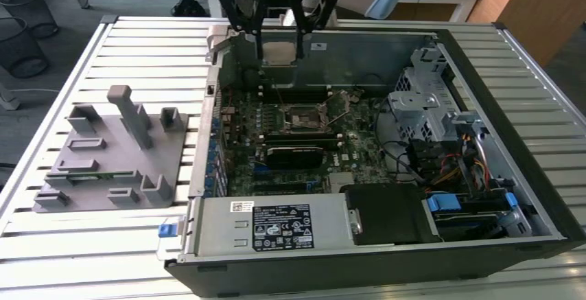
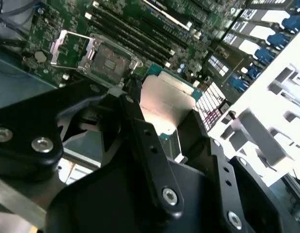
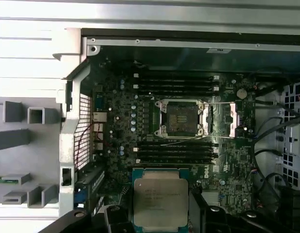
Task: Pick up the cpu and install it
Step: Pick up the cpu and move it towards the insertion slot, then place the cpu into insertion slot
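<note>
My gripper [image 1: 280, 56] is shut on the cpu [image 1: 278, 47], a flat square chip with a silver-grey top, held between the two black fingers [image 1: 247, 36]. It hangs above the far part of the open computer case [image 1: 540, 176]. In the first wrist view the cpu [image 3: 159, 199] sits short of the open motherboard socket [image 3: 183, 119], whose metal frame is flipped up. The socket [image 1: 307, 116] lies at the board's middle, nearer the camera than the gripper in the exterior view. In the second wrist view the cpu [image 2: 164, 97] is clamped edge to edge, with the socket [image 2: 108, 60] beyond it.
A grey fixture block [image 1: 110, 156] with slots stands on the slatted table [image 1: 55, 245] at the exterior view's left, with a green memory stick [image 1: 87, 174] in it. Inside the case are a power supply [image 1: 274, 226], a drive cage [image 1: 421, 101] and cables [image 1: 449, 169].
</note>
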